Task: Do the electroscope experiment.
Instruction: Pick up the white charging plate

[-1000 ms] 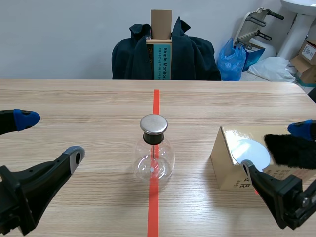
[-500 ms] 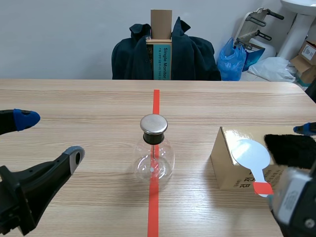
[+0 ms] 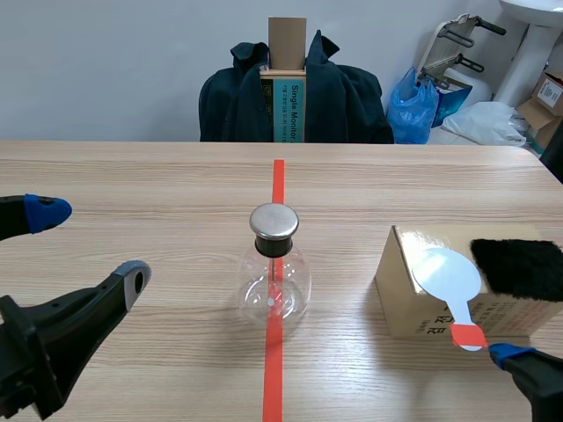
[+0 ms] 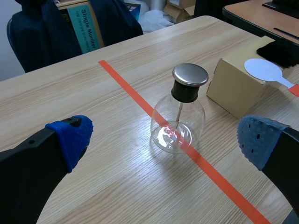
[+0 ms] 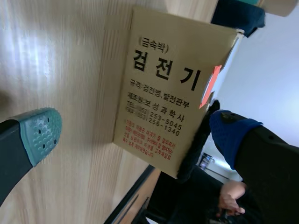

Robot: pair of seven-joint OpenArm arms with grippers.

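The electroscope, a clear glass flask (image 3: 274, 280) with a metal cap (image 3: 274, 221), stands on the red tape line mid-table. My left gripper (image 3: 88, 244) is open to the left of it and apart from it. In the left wrist view the flask (image 4: 177, 122) stands just ahead of the left gripper (image 4: 166, 140). On a tan cardboard box (image 3: 406, 299) lie a white paddle (image 3: 449, 274) with a red handle and a black fur cloth (image 3: 519, 268). My right gripper (image 5: 135, 133) is open, facing the box's printed side (image 5: 161, 88). The scene view shows only its blue fingertip (image 3: 510, 354).
A chair draped with a dark jacket (image 3: 295, 92) stands behind the table's far edge. Bags and boxes (image 3: 479, 110) lie on the floor at the back right. Bare wood spreads around the flask.
My right arm has pulled back from beside the box and dropped toward the near right corner, turning as it went. The left arm, flask and box have not moved.
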